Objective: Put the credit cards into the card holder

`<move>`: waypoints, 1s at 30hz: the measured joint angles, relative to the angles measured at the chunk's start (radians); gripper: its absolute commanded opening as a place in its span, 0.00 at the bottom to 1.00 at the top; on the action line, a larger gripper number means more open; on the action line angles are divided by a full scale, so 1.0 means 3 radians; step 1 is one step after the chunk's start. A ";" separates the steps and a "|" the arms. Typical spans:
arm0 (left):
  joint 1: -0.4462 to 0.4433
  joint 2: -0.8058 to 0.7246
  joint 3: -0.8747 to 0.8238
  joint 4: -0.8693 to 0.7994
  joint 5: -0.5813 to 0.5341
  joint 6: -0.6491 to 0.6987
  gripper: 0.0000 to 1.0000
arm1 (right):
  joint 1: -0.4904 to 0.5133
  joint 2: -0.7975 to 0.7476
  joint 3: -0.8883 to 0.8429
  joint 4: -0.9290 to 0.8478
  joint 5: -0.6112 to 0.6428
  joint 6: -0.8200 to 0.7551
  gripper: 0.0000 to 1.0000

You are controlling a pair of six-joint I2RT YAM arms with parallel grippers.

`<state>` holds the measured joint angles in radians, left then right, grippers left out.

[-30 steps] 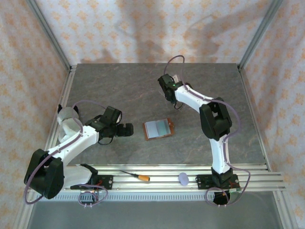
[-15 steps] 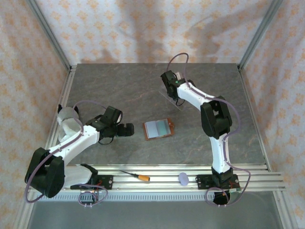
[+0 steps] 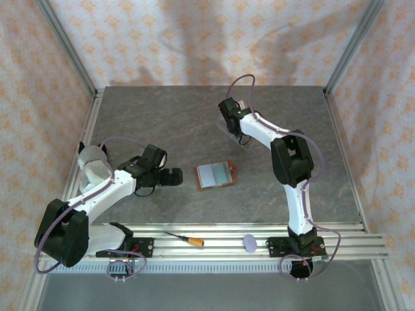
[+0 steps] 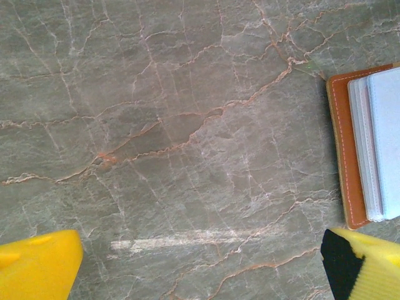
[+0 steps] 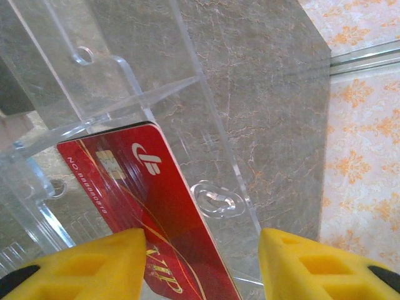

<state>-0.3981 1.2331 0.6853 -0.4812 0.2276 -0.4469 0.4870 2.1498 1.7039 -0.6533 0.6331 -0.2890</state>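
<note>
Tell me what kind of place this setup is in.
Most likely a lab robot-training cell: the left arm and right arm are bolted to an aluminium rail at the near edge of a stone-patterned table, patterned backdrop walls on metal framing box it in, and a screwdriver lies on the rail.

left arm (image 3: pixel 97 188) folded low over the tabletop (image 3: pixel 162 116) left half, left gripper (image 4: pixel 203 269) pointing right, jaws spread wide. right arm (image 3: pixel 288 162) reaching toward the far edge, right gripper (image 5: pixel 201 262) angled down, jaws roughly half apart.
</note>
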 measured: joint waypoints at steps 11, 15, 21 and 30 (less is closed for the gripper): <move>0.0000 0.0000 0.0000 -0.0001 0.0000 0.0000 0.99 | 0.0000 0.0000 0.0000 0.0000 0.0123 0.0001 0.43; 0.0000 0.0000 0.0000 -0.0001 0.0000 0.0000 0.99 | 0.0000 0.0000 0.0000 0.0001 0.0161 0.0000 0.42; 0.0000 0.0000 0.0000 -0.0001 0.0000 0.0000 0.99 | 0.0000 0.0000 0.0000 0.0001 0.0173 0.0000 0.37; 0.0000 0.0008 0.0000 -0.0001 0.0000 0.0000 0.99 | 0.0001 -0.0001 0.0000 0.0015 0.0196 -0.0003 0.28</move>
<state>-0.3981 1.2354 0.6853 -0.4816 0.2276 -0.4469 0.4873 2.1494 1.7039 -0.6487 0.6918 -0.2897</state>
